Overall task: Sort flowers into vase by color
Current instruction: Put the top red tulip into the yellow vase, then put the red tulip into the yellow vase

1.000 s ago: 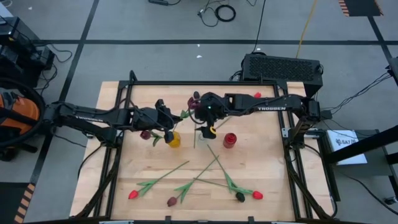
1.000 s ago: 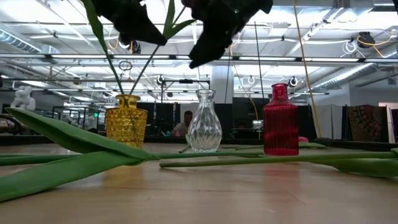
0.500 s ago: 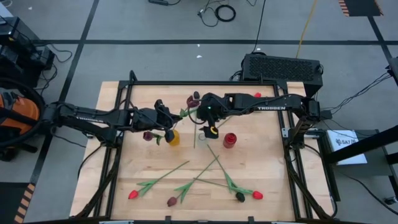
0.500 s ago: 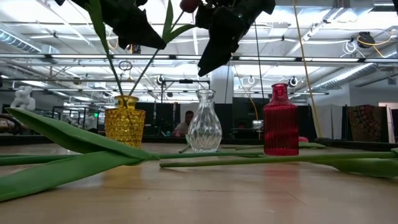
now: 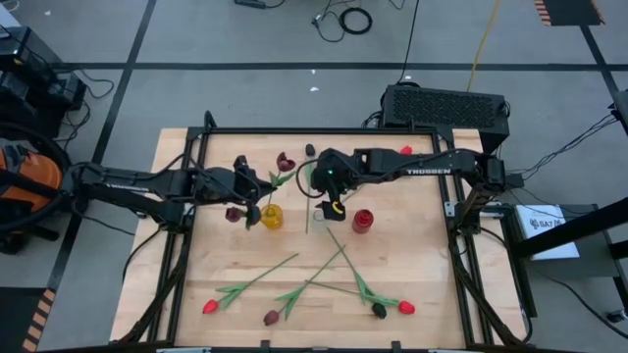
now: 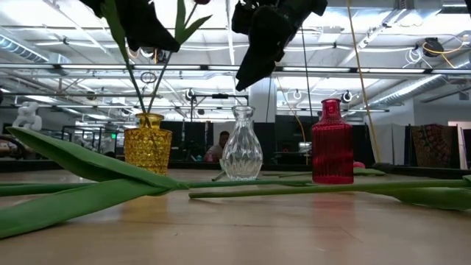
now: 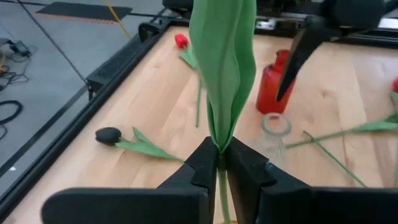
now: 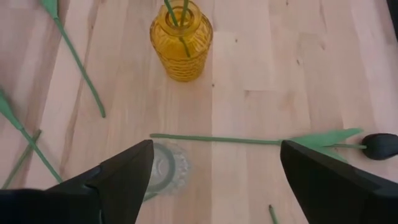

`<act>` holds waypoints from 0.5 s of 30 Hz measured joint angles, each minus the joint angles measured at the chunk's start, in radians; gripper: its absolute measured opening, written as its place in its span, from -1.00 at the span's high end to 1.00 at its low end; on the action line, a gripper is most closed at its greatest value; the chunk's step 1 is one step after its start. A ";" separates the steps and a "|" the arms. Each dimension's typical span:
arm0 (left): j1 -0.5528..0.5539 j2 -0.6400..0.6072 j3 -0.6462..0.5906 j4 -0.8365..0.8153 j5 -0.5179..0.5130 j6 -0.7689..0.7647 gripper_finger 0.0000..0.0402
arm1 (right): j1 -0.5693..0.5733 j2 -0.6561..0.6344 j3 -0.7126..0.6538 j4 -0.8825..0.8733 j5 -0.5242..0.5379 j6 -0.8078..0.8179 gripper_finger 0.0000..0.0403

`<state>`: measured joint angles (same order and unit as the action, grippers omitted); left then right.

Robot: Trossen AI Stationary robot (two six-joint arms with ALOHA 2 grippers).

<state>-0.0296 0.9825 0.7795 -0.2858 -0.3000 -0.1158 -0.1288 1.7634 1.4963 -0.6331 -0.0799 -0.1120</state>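
high view, left gripper (image 5: 257,188): sat over the yellow vase (image 5: 272,217), near the table's far-left part; a green stem ran up from the vase through it to a dark maroon head (image 5: 286,162).
high view, right gripper (image 5: 334,206): hung above the clear vase (image 5: 322,210), between the yellow vase and the red vase (image 5: 363,221).
high view, flowers: loose tulips (image 5: 294,292) lay fanned across the near half of the table (image 5: 422,255), heads close to the near edge; bare wood lay open right of the red vase.
low view, vases: yellow vase (image 6: 149,143), clear vase (image 6: 241,144) and red vase (image 6: 332,143) stood upright in a row, apart from each other; two stems rose from the yellow one.
low view, edge: long green leaves (image 6: 81,165) lay flat across the front; both arms hung well above the vase mouths.
left wrist view, left gripper (image 7: 222,163): fingers (image 7: 202,168) nearly together, pinching the stem (image 7: 222,186) just under its folded leaf (image 7: 225,62); a near-black tulip (image 7: 109,134) lay beside the table's frame rail.
right wrist view, right gripper (image 8: 214,171): fingers (image 8: 127,174) spread wide, holding nothing, above the clear vase (image 8: 163,167); the same near-black tulip (image 8: 380,145) lay flat on the wood.
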 joint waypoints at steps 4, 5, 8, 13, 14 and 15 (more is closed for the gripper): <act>0.000 0.002 0.000 -0.037 0.032 0.000 0.76 | 0.008 0.000 0.000 -0.002 0.000 0.004 -0.70; 0.000 0.003 0.000 -0.042 0.034 -0.001 0.72 | 0.012 0.000 0.000 -0.002 0.000 0.004 -0.70; 0.000 0.005 0.000 -0.076 0.035 -0.007 0.57 | 0.020 0.000 0.000 -0.003 0.000 0.004 -0.70; 0.000 0.005 0.000 -0.131 0.034 -0.010 0.28 | 0.032 -0.005 0.000 -0.017 0.000 0.006 -0.70; 0.000 0.003 0.000 -0.144 0.023 -0.018 0.22 | 0.033 -0.008 0.000 -0.021 0.000 0.009 -0.70; 0.000 -0.001 0.000 -0.160 0.006 -0.032 0.18 | 0.033 -0.015 0.000 -0.031 0.000 0.014 -0.70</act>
<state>-0.0296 0.9813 0.7798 -0.4455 -0.2944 -0.1476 -0.0959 1.7483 1.4963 -0.6640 -0.0798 -0.0976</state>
